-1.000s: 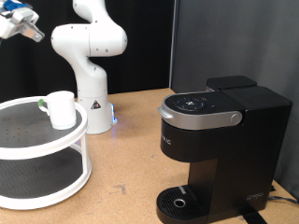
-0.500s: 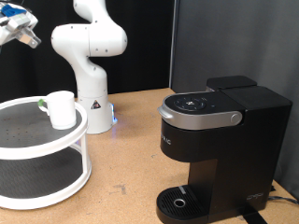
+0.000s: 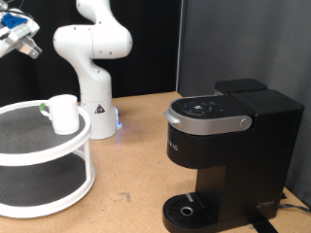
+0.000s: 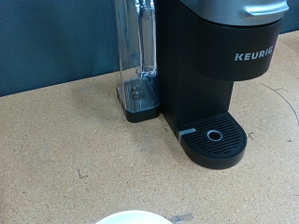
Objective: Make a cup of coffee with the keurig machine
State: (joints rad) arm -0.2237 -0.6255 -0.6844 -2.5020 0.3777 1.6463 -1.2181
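The cup (image 3: 64,113), a small white mug with a greenish bit on its left side, stands on the top tier of a round white stand (image 3: 49,148) at the exterior view's left. The keurig machine (image 3: 228,146) is black with a grey-silver handle and stands at the right, its lid down and its drip tray (image 3: 185,207) bare. My gripper (image 3: 23,43) hangs high at the top left, above and left of the cup, apart from it. In the wrist view the keurig machine (image 4: 207,75) and its drip tray (image 4: 215,138) show; my fingers do not. A white curved rim (image 4: 135,218) shows at the edge.
The white robot base (image 3: 94,107) stands behind the stand, with a blue light at its foot. The machine's clear water tank (image 4: 137,51) is on its side. The brown table (image 3: 136,165) lies between stand and machine. A black curtain hangs behind.
My gripper has moved slightly down and left in the exterior view. The cup and the machine have not moved.
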